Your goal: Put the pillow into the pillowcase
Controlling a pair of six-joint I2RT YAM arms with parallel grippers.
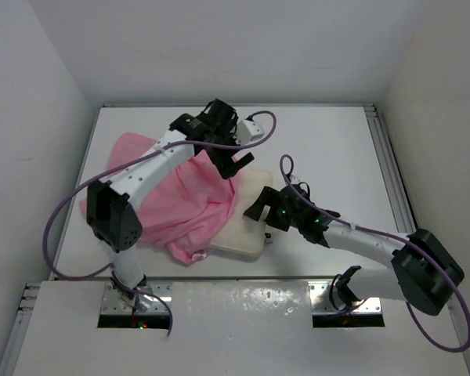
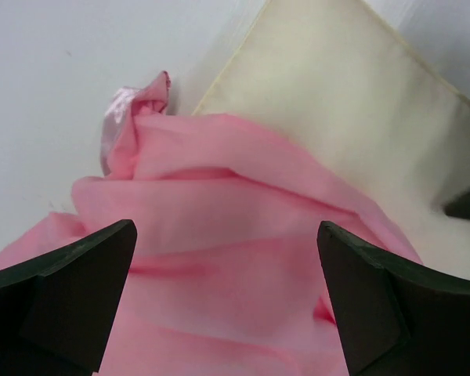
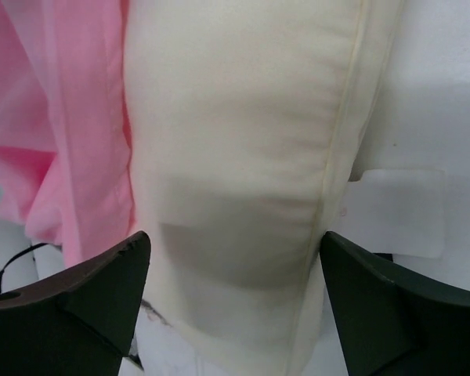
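**Item 1: pillow** [image 1: 247, 225]. Cream, plump, with a stitched edge. It lies flat on the white tabletop [image 1: 337, 149], near the middle and towards the near edge. Its left part is covered by pink cloth, and its right part is bare. A small white tag [image 3: 395, 213] sticks out from its side onto the tabletop.

**Item 2: pillowcase** [image 1: 176, 205]. Thin pink cloth, crumpled. It is spread left of the pillow and overlaps the pillow's left and far portion. One bunched corner is raised at the far side.

**Item 3: left end effector** [image 1: 233, 162]. It hangs over the spot where the pink cloth meets the pillow. The fingers are spread wide with nothing between them, and the cloth lies below.

**Item 4: right end effector** [image 3: 235, 239]. It is at the pillow's right side. The fingers are spread wide with the pillow's bare end lying between them. Whether they touch it cannot be told.

**Item 5: purple cables** [image 1: 63, 211]. One is looped along each arm.
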